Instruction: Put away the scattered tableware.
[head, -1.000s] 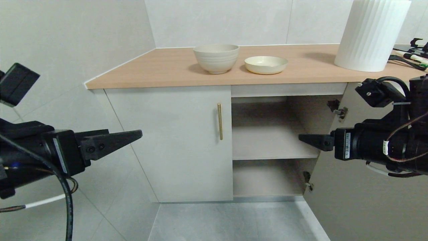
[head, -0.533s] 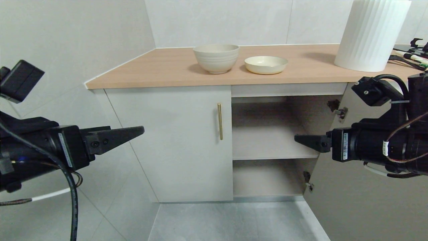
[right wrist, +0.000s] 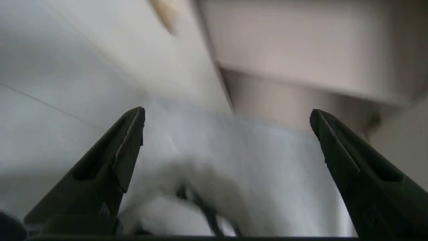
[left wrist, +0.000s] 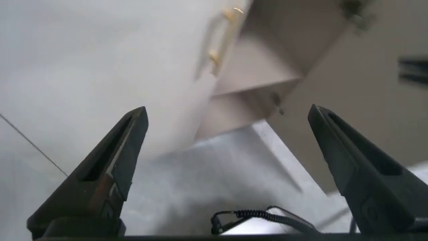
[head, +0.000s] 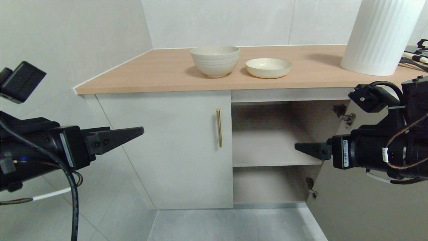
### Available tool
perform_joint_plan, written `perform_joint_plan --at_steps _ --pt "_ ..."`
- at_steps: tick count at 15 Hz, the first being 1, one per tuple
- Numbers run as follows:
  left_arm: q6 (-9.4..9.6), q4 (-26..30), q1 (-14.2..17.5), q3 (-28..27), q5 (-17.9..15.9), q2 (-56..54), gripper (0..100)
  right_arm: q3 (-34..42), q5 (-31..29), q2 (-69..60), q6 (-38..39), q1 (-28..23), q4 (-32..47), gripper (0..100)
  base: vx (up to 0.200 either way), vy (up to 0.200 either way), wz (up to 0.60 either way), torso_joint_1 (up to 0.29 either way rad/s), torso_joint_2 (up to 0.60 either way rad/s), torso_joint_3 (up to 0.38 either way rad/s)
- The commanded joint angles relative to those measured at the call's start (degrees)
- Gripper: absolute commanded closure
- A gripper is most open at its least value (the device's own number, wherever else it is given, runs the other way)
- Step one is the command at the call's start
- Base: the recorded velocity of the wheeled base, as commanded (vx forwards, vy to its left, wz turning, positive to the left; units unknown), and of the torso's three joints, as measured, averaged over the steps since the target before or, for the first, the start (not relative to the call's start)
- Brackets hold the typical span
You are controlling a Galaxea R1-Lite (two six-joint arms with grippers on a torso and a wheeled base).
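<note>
A pale ribbed bowl point(head: 215, 60) and a shallow cream dish point(head: 268, 67) sit side by side on the wooden countertop point(head: 157, 75). Below them the cabinet's right half stands open, with an inner shelf point(head: 267, 147). My left gripper point(head: 138, 131) hangs low at the left, in front of the shut left door point(head: 174, 147); its fingers point(left wrist: 110, 174) are spread wide with nothing between them. My right gripper point(head: 297, 147) hovers before the open compartment at shelf height, its fingers point(right wrist: 117, 164) also wide apart and empty.
A tall white ribbed container point(head: 384, 35) stands on the counter at the right, with small tools point(head: 416, 57) behind it. The open right door point(head: 361, 187) swings out toward me. A brass handle point(head: 219, 128) is on the shut door. A tiled wall closes the left.
The head camera has moved nearer, so the cabinet looks larger. Both arms have edged a little toward the cabinet; both grippers stay open.
</note>
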Motion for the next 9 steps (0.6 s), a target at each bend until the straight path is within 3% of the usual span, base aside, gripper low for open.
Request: perform_joint_plan --at_steps 1,8,9 --pt "-0.02 -0.04 -0.02 0.04 -0.01 0.31 0 -0.01 0.12 -0.37 -0.05 0.49 -0.04 0 0.200 0.000 0.00 0.002 0.00 0.002" --pt "-0.02 -0.13 -0.02 0.13 -0.10 0.31 0 1.74 0.47 -1.51 -1.37 0.49 -0.21 0 0.200 0.000 0.00 0.002 0.00 0.003" --pt "-0.02 -0.13 -0.02 0.13 -0.10 0.22 0 1.74 0.47 -1.51 -1.37 0.49 -0.21 0 0.000 0.000 0.00 0.000 0.00 0.000"
